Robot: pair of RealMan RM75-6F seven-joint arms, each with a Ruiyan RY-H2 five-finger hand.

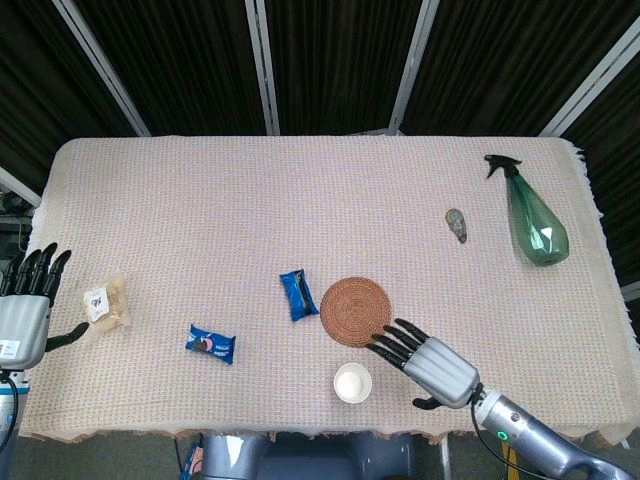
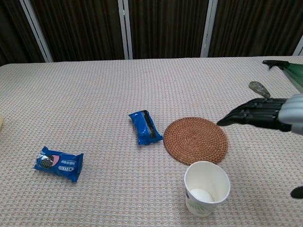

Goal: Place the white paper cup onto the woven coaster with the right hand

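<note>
The white paper cup [image 1: 352, 382] [image 2: 206, 188] stands upright near the table's front edge, just in front of the round woven coaster [image 1: 356, 311] [image 2: 195, 139]. My right hand [image 1: 428, 366] [image 2: 265, 115] hovers to the right of the cup with its fingers straight and spread, fingertips pointing toward the coaster, holding nothing. It touches neither cup nor coaster. My left hand [image 1: 25, 306] stays at the table's left edge, fingers apart and empty; the chest view does not show it.
A blue snack packet [image 1: 297, 294] [image 2: 145, 126] lies just left of the coaster, another blue packet [image 1: 210, 344] [image 2: 59, 163] further left. A clear bag of snacks [image 1: 106, 302] lies near my left hand. A green spray bottle [image 1: 534, 217] and a small grey object [image 1: 457, 224] lie at the back right.
</note>
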